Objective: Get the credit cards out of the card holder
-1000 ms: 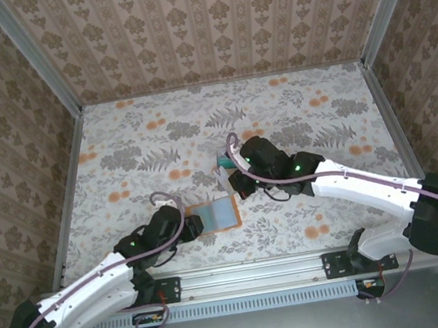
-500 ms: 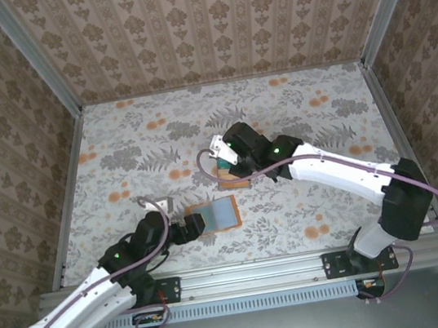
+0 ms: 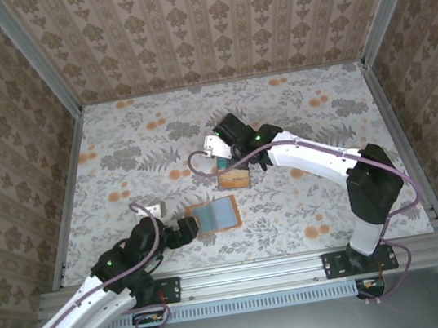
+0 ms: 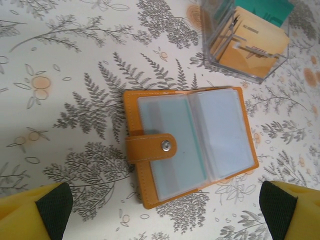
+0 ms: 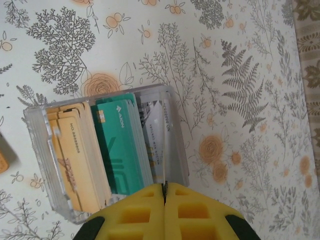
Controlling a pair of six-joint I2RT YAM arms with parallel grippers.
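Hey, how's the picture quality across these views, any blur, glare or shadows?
Top external: even soft light, sharp, only faint shadows. Left wrist: the card holder is crisp, with slight sheen on its clear sleeves; the left fingers blur at the bottom corners. Right wrist: print on the credit cards in the clear box is readable; the shut right fingers look soft.

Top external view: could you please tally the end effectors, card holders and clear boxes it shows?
End effectors: 2 (left end effector, right end effector)
Card holder: 1
Clear box: 1
Total: 4
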